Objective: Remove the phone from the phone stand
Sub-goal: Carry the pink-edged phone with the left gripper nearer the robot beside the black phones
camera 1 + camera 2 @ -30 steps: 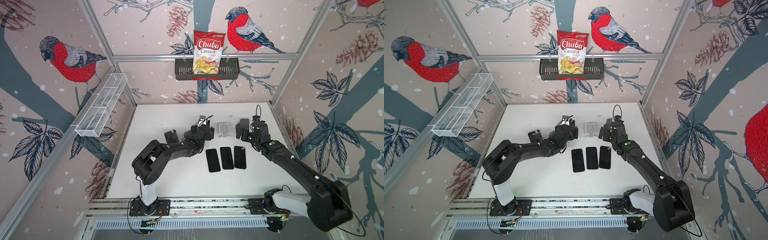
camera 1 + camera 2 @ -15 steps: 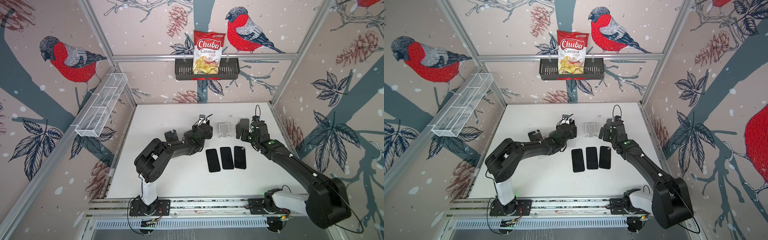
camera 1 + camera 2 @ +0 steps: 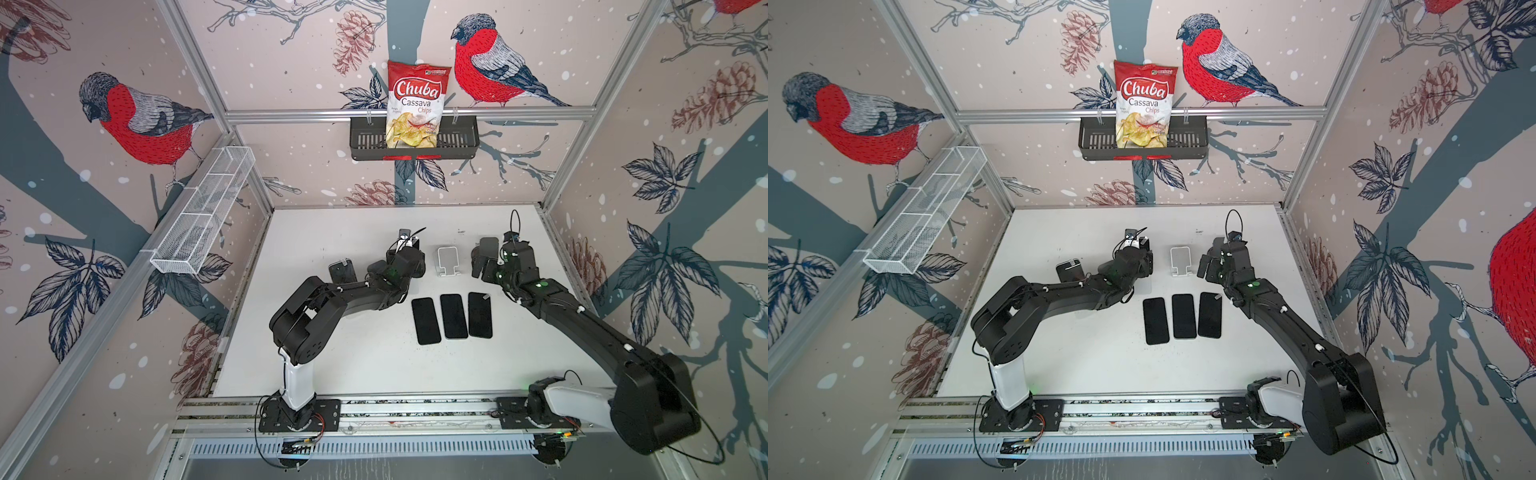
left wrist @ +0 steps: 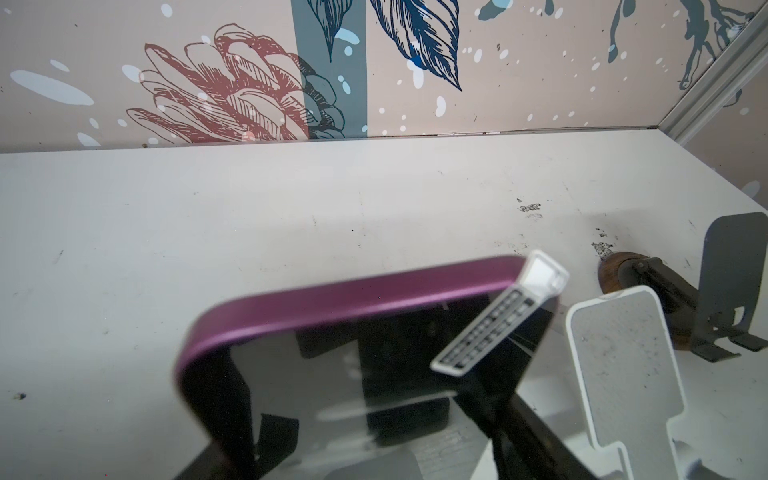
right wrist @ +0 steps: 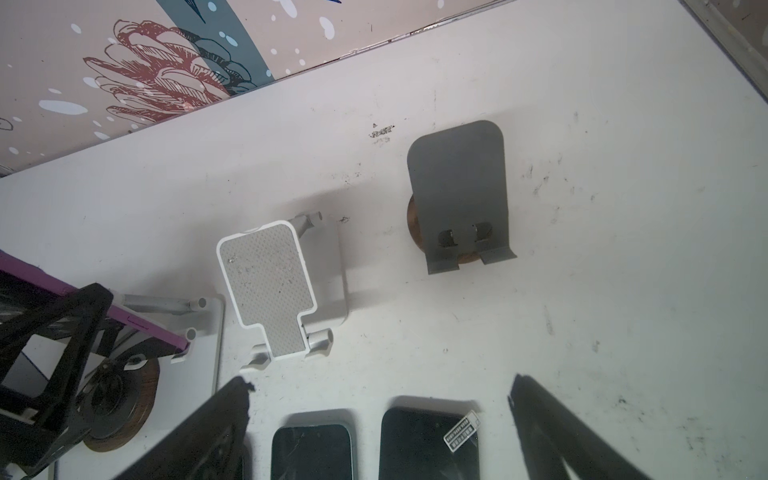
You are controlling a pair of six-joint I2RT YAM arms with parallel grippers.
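Purple phone leaning in its stand, the left gripper closed across its sides.
In both top views the left arm hides phone and grip; the left wrist view blurs the phone and cuts off its lower half. The right gripper hangs wide apart, empty. Since a second ago the left gripper has edged slightly toward the back wall; the right looks unmoved.

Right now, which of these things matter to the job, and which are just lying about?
Job: purple phone, the stand holding it, left pincer gripping it.
Lying about: three flat phones, empty white stand, empty grey stand, chips bag, open right pincer.
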